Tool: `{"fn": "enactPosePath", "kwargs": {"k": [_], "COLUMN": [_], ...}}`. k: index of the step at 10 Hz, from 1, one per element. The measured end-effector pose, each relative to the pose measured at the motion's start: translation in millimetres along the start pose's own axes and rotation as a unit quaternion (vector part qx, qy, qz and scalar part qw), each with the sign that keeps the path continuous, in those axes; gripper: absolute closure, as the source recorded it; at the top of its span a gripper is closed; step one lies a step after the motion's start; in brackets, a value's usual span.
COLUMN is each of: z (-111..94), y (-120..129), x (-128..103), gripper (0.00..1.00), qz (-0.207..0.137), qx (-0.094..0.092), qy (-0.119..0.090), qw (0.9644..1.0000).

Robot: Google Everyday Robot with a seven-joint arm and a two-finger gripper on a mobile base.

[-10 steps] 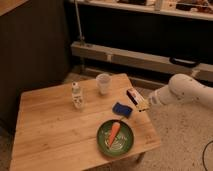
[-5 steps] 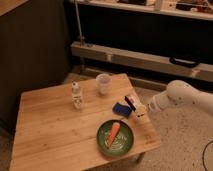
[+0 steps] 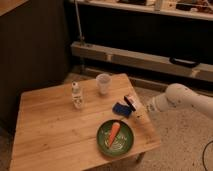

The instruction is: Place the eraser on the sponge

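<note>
Since a second before, the white robot arm (image 3: 182,97) had carried the small white eraser with a red patch (image 3: 131,101) lower, to just above the right edge of the flat dark-blue sponge (image 3: 120,108), right of centre frame. The two-finger gripper (image 3: 136,111) was clamped on the eraser, over the wooden table (image 3: 50,130) and near the round green plate (image 3: 106,145).

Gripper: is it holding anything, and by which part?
The gripper holds the eraser, seemingly by its end nearer the arm, just beside the sponge at its right edge.
</note>
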Motion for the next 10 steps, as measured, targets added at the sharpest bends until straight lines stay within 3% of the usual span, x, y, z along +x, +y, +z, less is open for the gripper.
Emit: {"fn": "enactPosePath", "kwargs": {"k": [3, 4, 5, 10], "z": [0, 0, 2, 17], "y": [-5, -3, -1, 7], "x": [2, 1, -3, -13], "gripper": [1.0, 1.0, 1.0, 1.0], "qz": [-0.01, -0.018, -0.027, -0.055], "qx": [-0.035, -0.043, -0.048, -0.061], "qy": [-0.052, -0.058, -0.058, -0.016], "qw": [0.998, 0.9973, 0.9968, 0.9965]}}
